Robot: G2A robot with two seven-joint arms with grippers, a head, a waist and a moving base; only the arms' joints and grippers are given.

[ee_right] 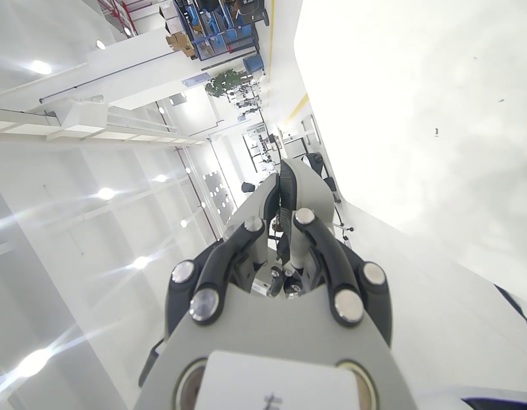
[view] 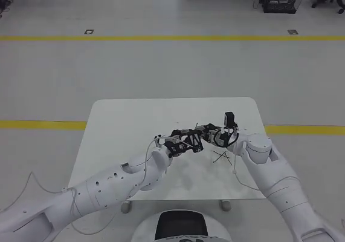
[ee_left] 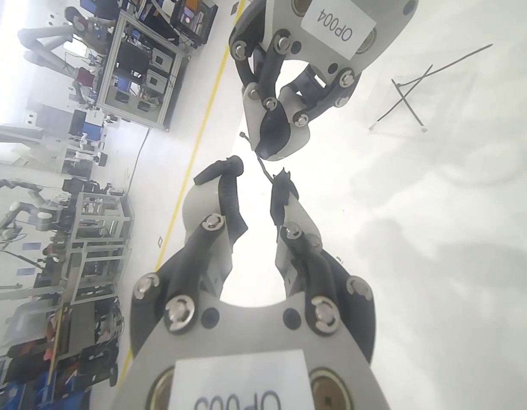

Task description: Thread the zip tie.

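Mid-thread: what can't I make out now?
Left wrist view: the middle of the zip tie, pinched inside the shut right gripper.
Same view: whether its free end touches the open left gripper; too thin.
Top view: the tie itself, too small between the grippers.
Right wrist view: the tie, hidden behind that gripper's own fingers.

There's the thin dark plastic zip tie, up in the air over the white table, pinched in the closed fingertips of the right gripper. Its small head pokes out on one side of that grip. The strap slants out the other side and ends right beside one finger of the left gripper, whose fingers stand apart; touching or not, I can't tell. Down on the tabletop, well apart from it, the loose dark zip ties lie flat, crossed over one another.
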